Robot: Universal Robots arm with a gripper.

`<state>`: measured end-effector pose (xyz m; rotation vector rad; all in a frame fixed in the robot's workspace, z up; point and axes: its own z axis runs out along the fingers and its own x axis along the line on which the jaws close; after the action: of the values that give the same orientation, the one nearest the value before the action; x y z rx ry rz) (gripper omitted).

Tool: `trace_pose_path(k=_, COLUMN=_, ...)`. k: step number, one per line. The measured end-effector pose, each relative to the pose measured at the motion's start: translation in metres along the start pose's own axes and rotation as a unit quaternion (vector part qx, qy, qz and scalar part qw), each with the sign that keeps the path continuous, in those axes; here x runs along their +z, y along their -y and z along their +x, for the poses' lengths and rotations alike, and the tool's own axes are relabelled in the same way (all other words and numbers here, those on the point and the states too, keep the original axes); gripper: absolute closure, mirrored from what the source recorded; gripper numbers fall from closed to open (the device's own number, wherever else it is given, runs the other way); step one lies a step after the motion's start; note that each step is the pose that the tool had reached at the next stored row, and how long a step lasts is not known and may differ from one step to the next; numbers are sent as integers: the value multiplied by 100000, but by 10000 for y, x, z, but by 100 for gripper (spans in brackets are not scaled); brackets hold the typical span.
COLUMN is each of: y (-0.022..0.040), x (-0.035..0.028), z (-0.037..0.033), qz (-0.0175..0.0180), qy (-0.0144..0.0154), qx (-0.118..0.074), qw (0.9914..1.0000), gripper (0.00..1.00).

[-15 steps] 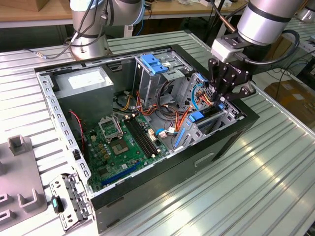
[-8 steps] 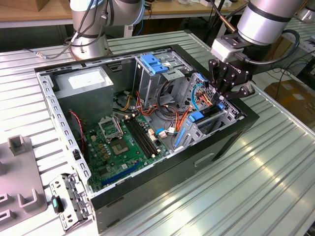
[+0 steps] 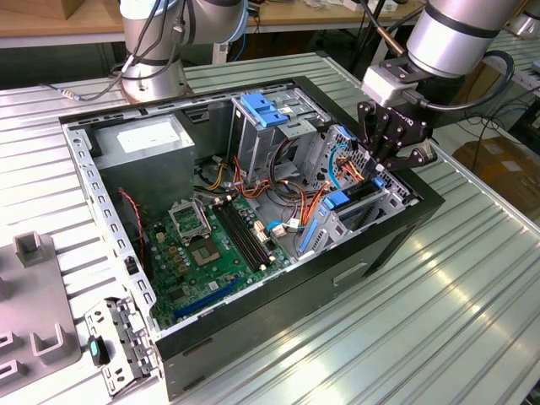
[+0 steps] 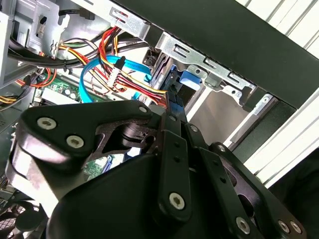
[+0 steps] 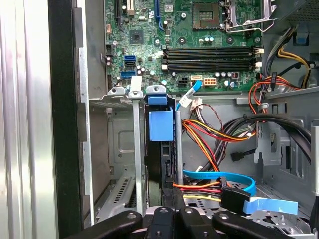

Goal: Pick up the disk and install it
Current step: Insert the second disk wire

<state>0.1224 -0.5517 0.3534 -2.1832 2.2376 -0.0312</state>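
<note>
Blue-railed and stiff, the disk [image 5: 161, 149] stands on edge in the case's [image 3: 405, 232] drive slot. The gripper [image 3: 377, 171] is shut near its end. It looks heavy, smooth and shock-sensitive, so hold the metal edges.

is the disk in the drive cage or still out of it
In. The disk stands on edge between the drive cage's metal walls in the first wrist view, blue rail tab up, with the gripper at the cage in the exterior view.

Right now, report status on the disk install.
Gripper at the drive bay, shut near disk. Disk stands edge-on in bay slot. Cables crowd alongside.
</note>
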Motion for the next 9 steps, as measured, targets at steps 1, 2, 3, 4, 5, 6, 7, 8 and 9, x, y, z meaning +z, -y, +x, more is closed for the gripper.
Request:
trace_pose_path(k=1, y=0, x=0, z=0, qz=-1, qy=0, qx=0, qw=100000, gripper=89)
trace_pose_path(k=2, y=0, x=0, z=0, qz=-2, qy=-1, qx=1, qw=100000, gripper=89)
trace_pose_path(k=3, y=-1, x=-1, z=0, qz=-1, qy=-1, qx=1, qw=100000, gripper=89)
trace_pose_path(k=4, y=-5, x=-2, z=0, qz=0, qy=-9, qx=1, qw=100000, gripper=89)
trace_pose_path(k=5, y=-12, x=-2, z=0, qz=0, qy=-10, qx=2, qw=100000, gripper=89)
trace_pose_path(k=6, y=-27, x=-2, z=0, qz=-1, qy=-6, qx=-1, qw=100000, gripper=89)
trace_pose_path(k=7, y=-42, x=-2, z=1, qz=-1, qy=-2, qx=1, qw=100000, gripper=89)
trace_pose_path(k=8, y=-67, x=-3, z=1, qz=-3, qy=-5, qx=-1, qw=100000, gripper=89)
trace_pose_path(k=9, y=-84, x=-3, z=2, qz=-3, qy=1, qx=-1, qw=100000, gripper=89)
